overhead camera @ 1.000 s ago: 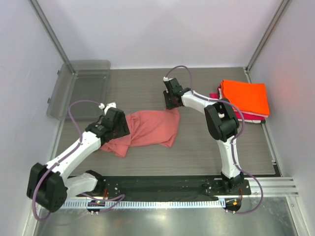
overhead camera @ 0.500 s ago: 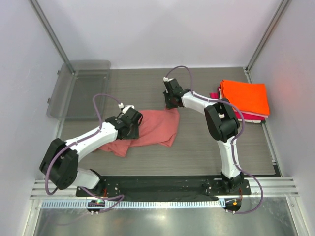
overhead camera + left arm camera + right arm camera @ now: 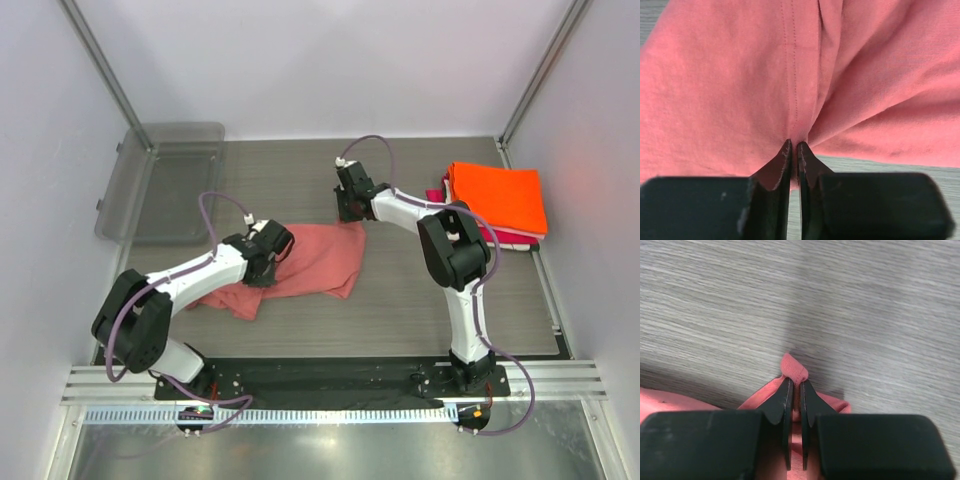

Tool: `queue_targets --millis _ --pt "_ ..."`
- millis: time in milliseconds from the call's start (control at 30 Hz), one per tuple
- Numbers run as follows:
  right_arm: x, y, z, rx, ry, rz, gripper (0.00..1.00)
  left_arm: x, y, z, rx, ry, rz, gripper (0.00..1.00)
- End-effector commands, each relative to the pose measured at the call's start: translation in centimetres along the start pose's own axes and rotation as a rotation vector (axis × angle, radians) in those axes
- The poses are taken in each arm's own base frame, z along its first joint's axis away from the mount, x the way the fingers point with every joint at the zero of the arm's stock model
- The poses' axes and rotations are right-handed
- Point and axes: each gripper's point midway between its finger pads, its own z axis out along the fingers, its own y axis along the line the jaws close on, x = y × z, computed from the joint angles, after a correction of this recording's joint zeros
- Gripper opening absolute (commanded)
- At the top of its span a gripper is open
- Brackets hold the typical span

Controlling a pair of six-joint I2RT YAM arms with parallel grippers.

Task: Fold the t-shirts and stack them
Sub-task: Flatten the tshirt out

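Currently on the table (image 3: 420, 300): 1 salmon-pink t-shirt (image 3: 315, 262) is lying crumpled near the middle, stretching between the 2 arms' wrists.
Left gripper (image 3: 794, 145): it is pinching a fold of the salmon-pink t-shirt near the cloth's front edge, left of its middle. Its jaws are standing almost together, with only a thin slit between them. The fabric is bunching at the tips, creases are fanning out from them, and a stitched seam is running away from the pinch.
Right gripper (image 3: 794, 381): it is nipping the far right corner of the same shirt, its jaws nearly closed. A small nub of pink cloth is poking out past the tips against the grey wood grain.
Shirt between the grips: it is lying slack on the table, and its near left part is trailing toward the left arm in a rumpled heap.
Right-hand stack: 1 folded orange t-shirt (image 3: 497, 195) is resting on top of a magenta-red t-shirt (image 3: 438, 195) at the far right of the table, well apart from the pink one.
Tray (image 3: 165, 180): clear grey, it is sitting at the far left corner, apart from all the shirts.
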Motion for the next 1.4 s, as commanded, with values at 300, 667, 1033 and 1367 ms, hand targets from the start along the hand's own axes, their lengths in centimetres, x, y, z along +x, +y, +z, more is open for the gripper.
queue_targets --millis 300,667,1033,1367 --pt "-3.9 -3.0 -3.9 0.014 -0.098 0.122 0.01 -4.6 0.0 -6.6 0.150 -0.116 -0.066 0.00" --pt "-6.9 -5.1 -6.0 0.008 -0.153 0.215 0.01 -4.5 0.4 -7.1 0.236 -0.041 -0.046 0.03" --pt "-5.5 -5.0 -5.1 -0.001 -0.112 0.213 0.01 -1.1 -3.0 -4.1 0.375 0.108 -0.043 0.06" --pt "-5.1 -5.2 -4.6 -0.006 -0.101 0.215 0.01 0.0 -3.2 -2.7 0.345 0.174 -0.054 0.30"
